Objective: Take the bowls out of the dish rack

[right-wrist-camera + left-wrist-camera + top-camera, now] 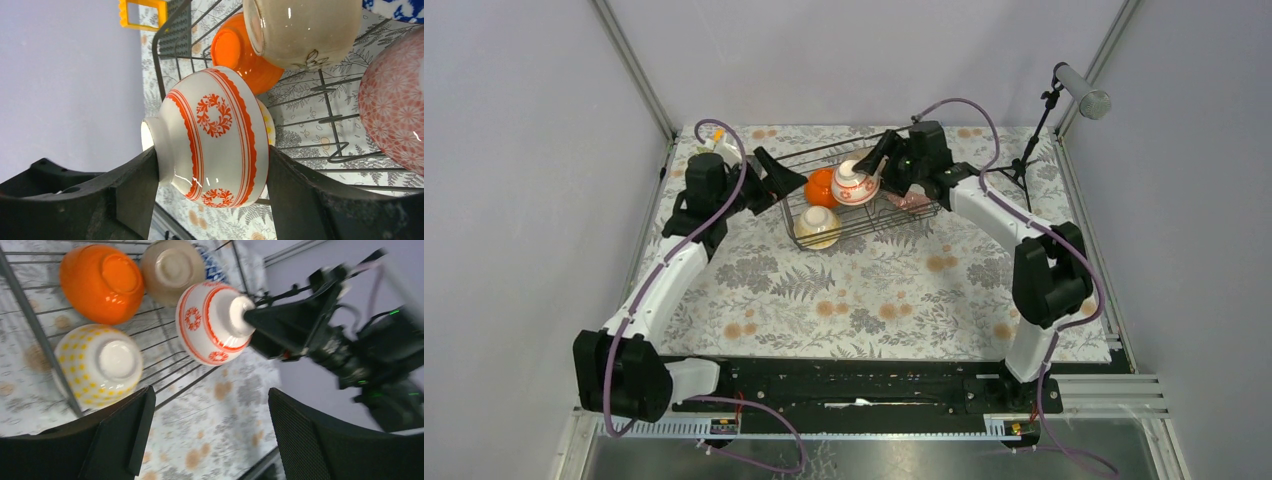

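Note:
The black wire dish rack (871, 229) sits at the back of the table. My right gripper (212, 185) is shut on the white bowl with red lines (215, 137), one finger on its foot and one at its rim, and the bowl is tipped on its side above the rack (320, 120). In the rack lie an orange bowl (102, 282), a beige bowl (172, 270), a cream bowl with yellow dots (100, 365), a pink patterned bowl (395, 100) and a blue-white bowl (395, 9). My left gripper (210, 425) hangs open and holds nothing beside the rack's left end (779, 178).
A yellow block frame (142, 14) lies on the floral cloth beyond the rack's left end. A microphone on a stand (1079, 90) rises at the back right corner. Metal frame posts and grey walls close in the table.

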Robot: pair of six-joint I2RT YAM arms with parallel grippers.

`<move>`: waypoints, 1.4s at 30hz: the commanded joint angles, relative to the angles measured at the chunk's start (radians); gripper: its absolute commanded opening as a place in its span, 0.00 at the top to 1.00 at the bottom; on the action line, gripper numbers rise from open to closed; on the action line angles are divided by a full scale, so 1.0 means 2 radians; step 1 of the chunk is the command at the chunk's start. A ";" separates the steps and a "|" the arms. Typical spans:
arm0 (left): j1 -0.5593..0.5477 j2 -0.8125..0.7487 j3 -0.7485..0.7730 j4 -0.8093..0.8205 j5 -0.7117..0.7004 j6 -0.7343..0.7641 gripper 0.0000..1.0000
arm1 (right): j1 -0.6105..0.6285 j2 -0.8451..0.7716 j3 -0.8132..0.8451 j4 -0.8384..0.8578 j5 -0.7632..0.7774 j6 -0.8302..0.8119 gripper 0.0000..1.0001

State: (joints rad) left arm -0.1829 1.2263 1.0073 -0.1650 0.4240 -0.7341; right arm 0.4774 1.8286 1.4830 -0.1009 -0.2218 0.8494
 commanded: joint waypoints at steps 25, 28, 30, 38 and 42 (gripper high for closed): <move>0.022 0.120 -0.061 0.589 0.183 -0.435 0.16 | -0.047 -0.056 -0.089 0.435 -0.259 0.247 0.57; 0.018 0.126 -0.058 0.604 0.187 -0.439 0.17 | -0.047 -0.045 -0.089 0.456 -0.267 0.266 0.58; 0.013 0.133 -0.053 0.628 0.194 -0.449 0.18 | -0.046 -0.040 -0.089 0.462 -0.270 0.271 0.58; -0.001 0.181 -0.041 0.803 0.194 -0.551 0.29 | -0.046 -0.035 -0.091 0.461 -0.273 0.273 0.59; -0.003 0.185 -0.041 0.810 0.192 -0.553 0.40 | -0.045 -0.033 -0.094 0.461 -0.275 0.275 0.59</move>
State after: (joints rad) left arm -0.1856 1.5951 0.8825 1.2964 0.7937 -1.7935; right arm 0.3878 1.7702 1.2850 0.7105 -0.7444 1.3697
